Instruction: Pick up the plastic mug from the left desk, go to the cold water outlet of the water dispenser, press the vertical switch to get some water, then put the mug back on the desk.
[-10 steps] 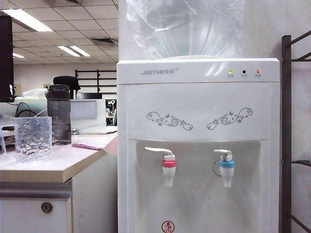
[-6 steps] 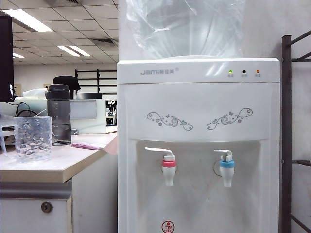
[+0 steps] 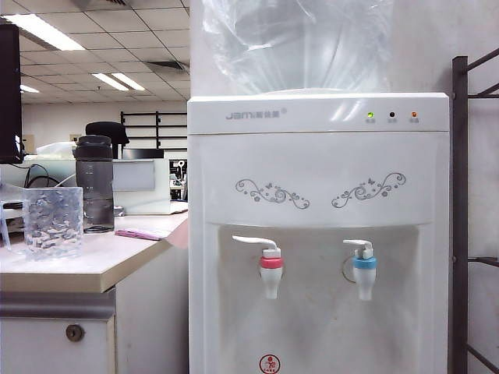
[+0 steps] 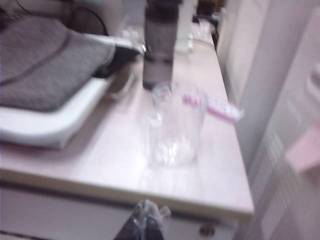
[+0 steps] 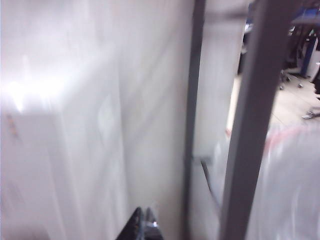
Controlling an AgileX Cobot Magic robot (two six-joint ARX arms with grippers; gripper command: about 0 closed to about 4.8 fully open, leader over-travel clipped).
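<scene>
- The water dispenser (image 3: 318, 234) fills the middle of the exterior view, tall and white, its bottle on top, two taps in the recess low on its front.
- The left desk (image 3: 86, 265) butts against the dispenser's left side, pale top, cabinet front with a round lock below.
- On that desk, far back, stands a smoky-grey bottle (image 3: 94, 184); a pink flat item (image 3: 140, 233) lies to its right, close to the dispenser.
- The plastic mug (image 3: 53, 222) sits upright near the desk's front edge, at the left, nearer than the bottle and well apart from the dispenser. Nothing touches it.
- The cold water outlet (image 3: 364, 269), blue collar, is the right-hand tap; its vertical switch (image 3: 359, 245) lies roughly level just above it, untouched.
- The left gripper (image 4: 144, 225) shows only as dark tips at the frame edge of its wrist view, pressed together and holding nothing, short of the desk's near edge.
- And here is the key line-up: the mug (image 4: 172, 125) lies straight ahead of that left gripper, across the desk edge, its axis vertical. The left arm looks plainly the nearer one for the pickup, and the jaws would need to spread first.
- The right gripper (image 5: 145, 225) faces the dispenser's side and a dark rack post (image 5: 255, 120); its tips are closed together.
</scene>
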